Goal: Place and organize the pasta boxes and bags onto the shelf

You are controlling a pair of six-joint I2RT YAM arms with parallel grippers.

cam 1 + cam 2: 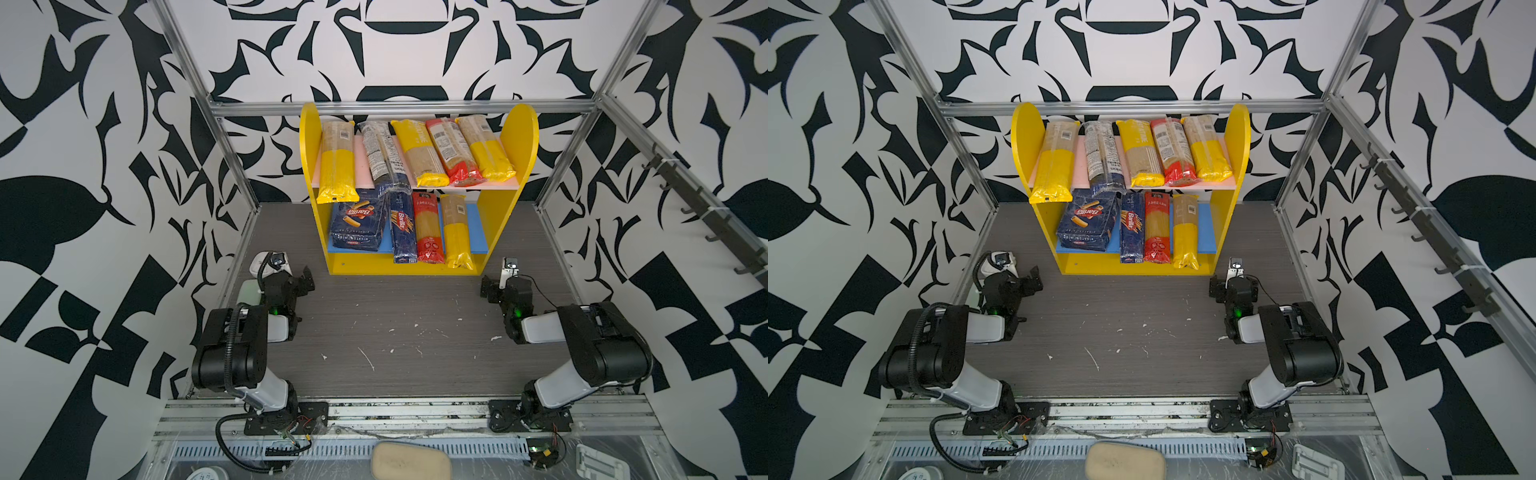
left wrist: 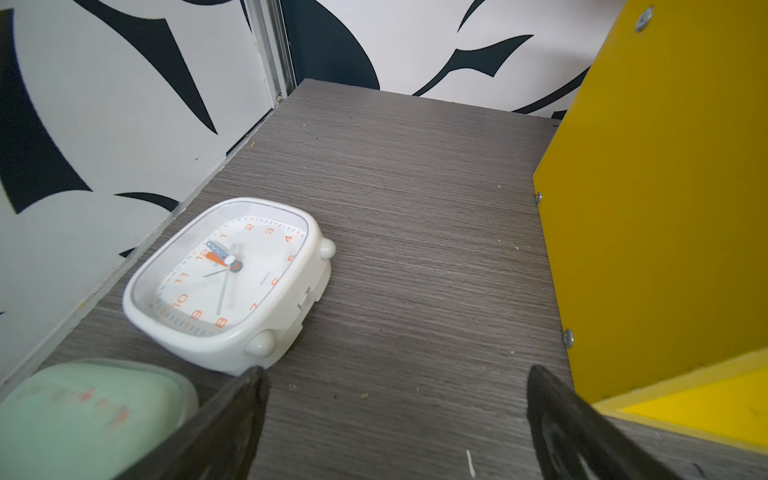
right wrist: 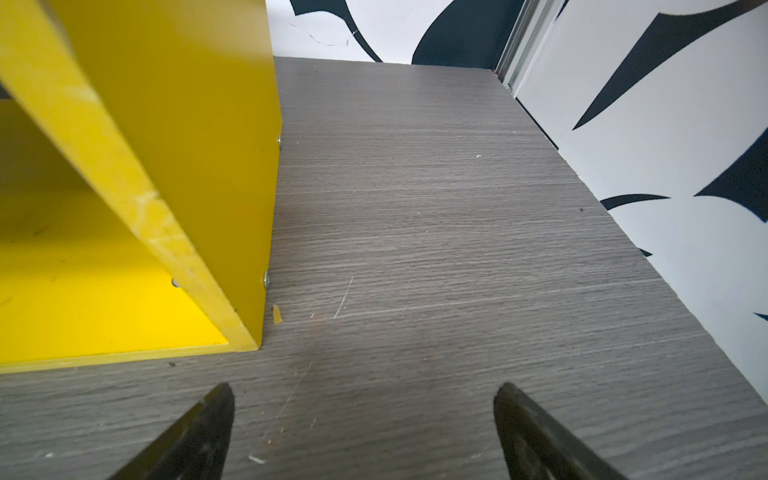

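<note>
- Both top views: the shelf (image 1: 519,133) stands at the back of the table (image 1: 395,332), and it's pretty loaded. Five bags (image 1: 449,149) lie side by side on the pink top board (image 1: 360,164), their near ends poking out over the front edge.
- Down on the blue bottom board (image 1: 478,224) are the boxes (image 1: 357,220). The wide one is on the left and the skinny one (image 1: 402,228) is just beside it, followed by a red bag (image 1: 428,228) and a yellow bag (image 1: 456,232) on the right.
- Same views: the left gripper (image 1: 306,279) sits low near the shelf's left front corner, and the right gripper (image 1: 486,289) is near the right front corner. Neither touches any pasta.
- Left wrist view: the left gripper (image 2: 397,386) has its jaws spread wide apart, holding nothing, just over the table. A white clock (image 2: 224,282) lies face up near the wall with a pale green case (image 2: 87,411) just beside it. The shelf's yellow side panel (image 2: 665,208) is on the other side.
- Right wrist view: the right gripper (image 3: 365,390) is also spread wide and empty over the table, with the shelf's yellow front corner (image 3: 199,166) close ahead.
</note>
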